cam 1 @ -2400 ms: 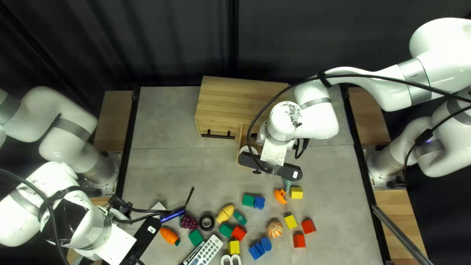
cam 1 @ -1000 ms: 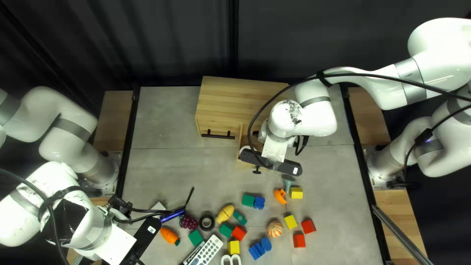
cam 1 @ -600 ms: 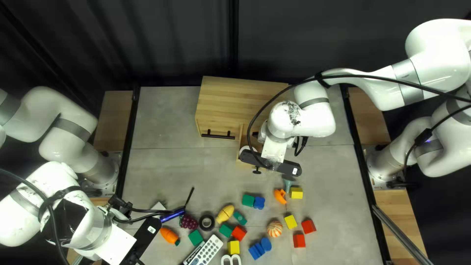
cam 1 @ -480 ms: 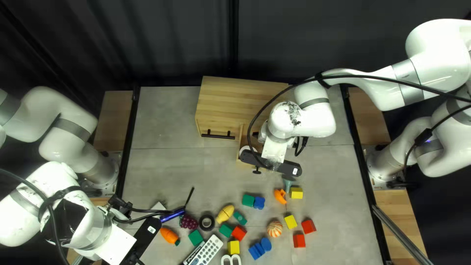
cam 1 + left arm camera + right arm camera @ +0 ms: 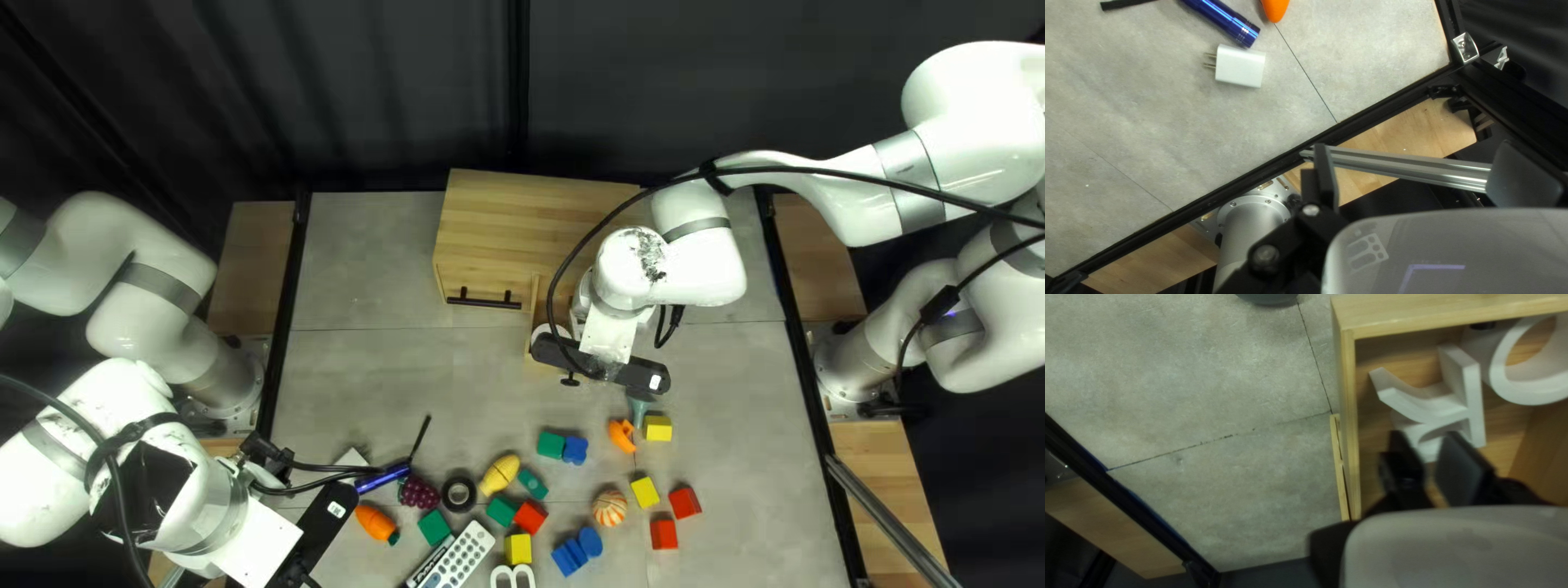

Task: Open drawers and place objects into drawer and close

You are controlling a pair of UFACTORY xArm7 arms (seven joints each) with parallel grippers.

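A wooden cabinet (image 5: 506,220) stands at the back middle of the table. Its left drawer is closed, with a black handle (image 5: 483,300). The right drawer (image 5: 1345,416) is pulled out. My right gripper (image 5: 1427,461) reaches down inside it and is shut on the near end of a white letter piece (image 5: 1461,392). A white ring (image 5: 1527,384) lies beside that piece in the drawer. In the top left view the right wrist (image 5: 600,363) hides most of the drawer. My left gripper (image 5: 1421,175) hangs open and empty past the table's near left corner.
Coloured blocks and toys are scattered across the near half: a yellow block (image 5: 658,427), an orange piece (image 5: 622,435), a teal item (image 5: 638,403), a tape roll (image 5: 459,492), a remote (image 5: 457,559). A blue flashlight (image 5: 1220,18) and a white charger (image 5: 1239,71) lie near my left gripper.
My right gripper has shifted a little toward the cabinet, over the open drawer, and has barely moved in the last second. The left arm has stayed still.
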